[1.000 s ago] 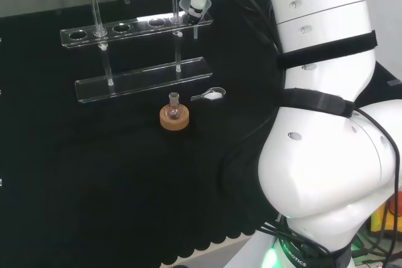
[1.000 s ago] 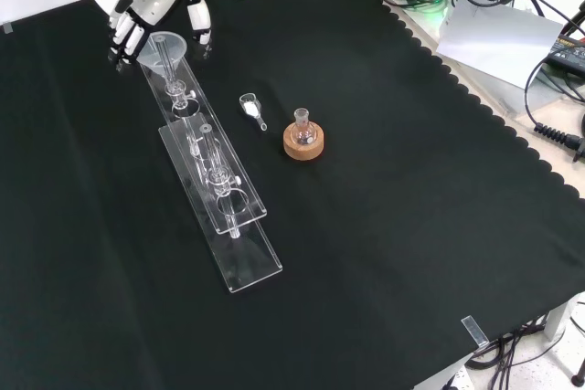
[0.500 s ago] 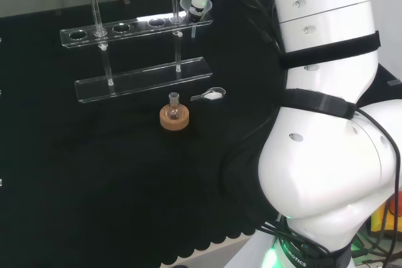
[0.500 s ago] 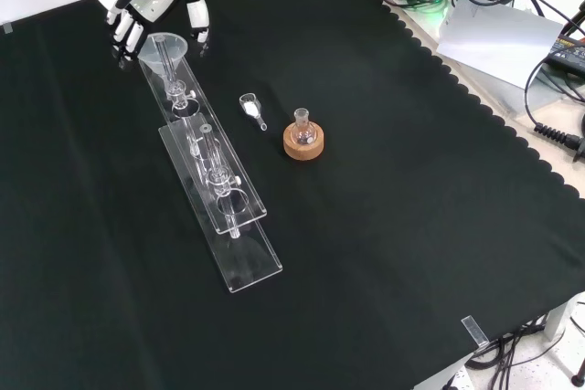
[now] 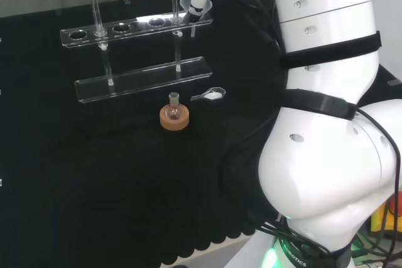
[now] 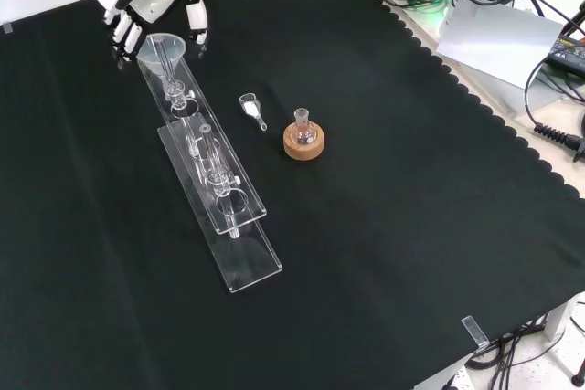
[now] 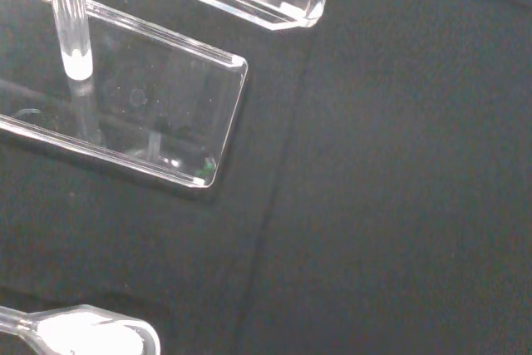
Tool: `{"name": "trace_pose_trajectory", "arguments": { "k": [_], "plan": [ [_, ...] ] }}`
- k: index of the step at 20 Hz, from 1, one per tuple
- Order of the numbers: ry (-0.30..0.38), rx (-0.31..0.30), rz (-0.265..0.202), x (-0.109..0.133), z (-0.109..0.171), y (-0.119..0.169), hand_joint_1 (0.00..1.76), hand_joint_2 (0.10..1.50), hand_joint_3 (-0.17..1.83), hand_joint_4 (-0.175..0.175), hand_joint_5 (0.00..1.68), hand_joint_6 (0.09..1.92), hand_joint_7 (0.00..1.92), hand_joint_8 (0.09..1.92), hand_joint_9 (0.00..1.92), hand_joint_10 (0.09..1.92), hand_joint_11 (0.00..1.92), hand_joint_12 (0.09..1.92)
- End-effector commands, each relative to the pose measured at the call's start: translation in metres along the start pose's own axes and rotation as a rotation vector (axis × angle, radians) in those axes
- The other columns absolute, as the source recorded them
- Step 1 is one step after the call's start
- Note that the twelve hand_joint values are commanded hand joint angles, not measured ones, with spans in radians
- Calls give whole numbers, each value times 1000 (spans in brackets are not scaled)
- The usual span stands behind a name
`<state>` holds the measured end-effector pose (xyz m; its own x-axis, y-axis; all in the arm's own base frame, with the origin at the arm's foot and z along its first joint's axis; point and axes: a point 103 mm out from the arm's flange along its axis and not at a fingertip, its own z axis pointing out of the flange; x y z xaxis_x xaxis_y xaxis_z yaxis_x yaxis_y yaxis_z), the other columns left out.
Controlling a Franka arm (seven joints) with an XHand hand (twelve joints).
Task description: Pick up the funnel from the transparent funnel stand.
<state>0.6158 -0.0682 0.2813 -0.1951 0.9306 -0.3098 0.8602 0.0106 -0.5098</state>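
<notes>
Funnel [image 6: 162,47] is standing stem-down at the stand's [image 6: 216,191] far end; I'm curling the hand [image 6: 137,23] round its bowl.

- Your arm [image 5: 326,155] has bulky glossy white links, wrapped with black straps [image 5: 326,48].
- Black cables run alongside it.
- The hand [image 6: 137,20] has white segments with black joints.

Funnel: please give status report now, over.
Hand at the funnel, fingers curled around its cone. Funnel stem still in the funnel stand, not lifting yet. Nothing in the way.
</notes>
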Motion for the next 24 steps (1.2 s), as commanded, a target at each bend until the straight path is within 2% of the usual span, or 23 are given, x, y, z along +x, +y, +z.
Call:
{"name": "trace_pose_trajectory", "arguments": {
  "k": [1,8,14,19,24],
  "plan": [
    [-10,-11,3,0,-2,-1,711,741,499,23,390,87,253,644,795,600,361,1334],
    [-38,-40,22,1,-10,-7,773,773,521,-2,466,87,423,635,900,540,430,1300],
    [-44,-46,23,-2,-23,-18,793,781,531,-15,519,87,466,627,960,513,472,1284],
    [-44,-33,17,-8,-34,-30,813,783,534,-18,531,87,471,626,984,508,487,1281],
    [-50,-10,32,-17,-42,-47,838,784,539,-22,542,87,482,625,1019,485,512,1262]
  ]
}}
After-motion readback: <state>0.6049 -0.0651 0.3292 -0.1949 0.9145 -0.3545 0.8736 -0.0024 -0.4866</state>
